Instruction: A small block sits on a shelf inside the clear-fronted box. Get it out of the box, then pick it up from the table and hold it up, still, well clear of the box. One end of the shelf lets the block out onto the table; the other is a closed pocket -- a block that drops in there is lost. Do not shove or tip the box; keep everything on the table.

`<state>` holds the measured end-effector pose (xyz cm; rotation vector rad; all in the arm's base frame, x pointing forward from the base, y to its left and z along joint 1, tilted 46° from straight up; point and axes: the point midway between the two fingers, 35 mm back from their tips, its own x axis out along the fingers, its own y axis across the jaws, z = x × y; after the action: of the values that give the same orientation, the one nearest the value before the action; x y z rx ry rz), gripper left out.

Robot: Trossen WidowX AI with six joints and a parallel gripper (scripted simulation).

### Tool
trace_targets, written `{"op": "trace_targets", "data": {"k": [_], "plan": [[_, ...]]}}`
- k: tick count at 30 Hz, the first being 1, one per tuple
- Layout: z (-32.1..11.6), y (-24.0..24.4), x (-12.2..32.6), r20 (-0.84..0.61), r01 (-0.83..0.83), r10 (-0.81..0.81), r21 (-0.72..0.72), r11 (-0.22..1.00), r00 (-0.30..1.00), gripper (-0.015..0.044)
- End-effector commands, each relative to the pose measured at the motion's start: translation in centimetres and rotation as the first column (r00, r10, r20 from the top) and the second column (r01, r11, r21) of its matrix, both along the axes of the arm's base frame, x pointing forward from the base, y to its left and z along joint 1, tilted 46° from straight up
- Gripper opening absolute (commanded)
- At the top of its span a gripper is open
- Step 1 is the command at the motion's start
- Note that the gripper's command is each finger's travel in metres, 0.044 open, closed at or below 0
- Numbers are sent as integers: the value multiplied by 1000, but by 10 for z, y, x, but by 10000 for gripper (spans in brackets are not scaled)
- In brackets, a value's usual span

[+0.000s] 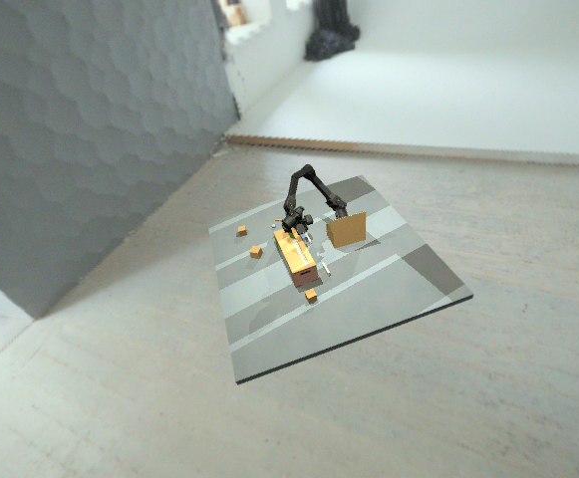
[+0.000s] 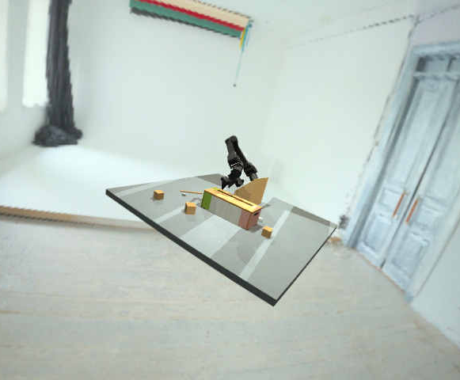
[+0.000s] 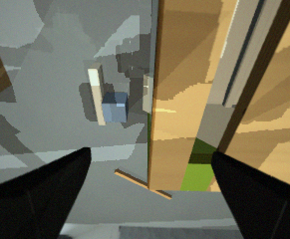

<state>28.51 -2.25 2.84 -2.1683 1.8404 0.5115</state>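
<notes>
The box [image 1: 281, 244] [image 2: 226, 206] [image 3: 184, 75] is long and orange-topped, with a slot along its top, a green end and a pink end. A small blue block [image 1: 303, 237] [image 3: 116, 107] lies on the table outside the box, a short way from its arm-facing side near the green end. It is against or very close to a pale stick [image 3: 96, 95]. My gripper [image 1: 295, 229] [image 2: 230, 184] [image 3: 151, 155] is open and empty, above the box's green end. In the wrist view the block shows ahead of the fingertips, left of the box. The blue block is hidden in the exterior view.
A tan upright panel [image 1: 348, 229] [image 2: 254, 191] stands near the arm's base. Orange cubes [image 1: 255, 252] [image 2: 190, 207] lie around the box, one off its pink end. A thin orange rod [image 2: 191, 191] [image 3: 130, 177] lies past the green end. Another pale stick [image 1: 326, 269] lies beside the box.
</notes>
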Motion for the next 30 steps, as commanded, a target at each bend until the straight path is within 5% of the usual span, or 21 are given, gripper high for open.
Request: {"op": "trace_targets", "data": {"k": [1, 6, 10, 13, 20, 30], "plan": [[0, -1, 0, 18, 8, -8, 6, 1000, 1000, 374], [8, -7, -6, 449, 201, -270, 196, 960, 852, 285], [15, -13, -11, 693, 288, -513, 425, 858, 506, 285], [20, -17, -15, 740, 281, -651, 598, 751, 167, 285], [30, -25, -22, 414, 44, -705, 877, 479, -576, 285], [39, -30, -28, -158, -307, -425, 901, 308, -891, 285]]}}
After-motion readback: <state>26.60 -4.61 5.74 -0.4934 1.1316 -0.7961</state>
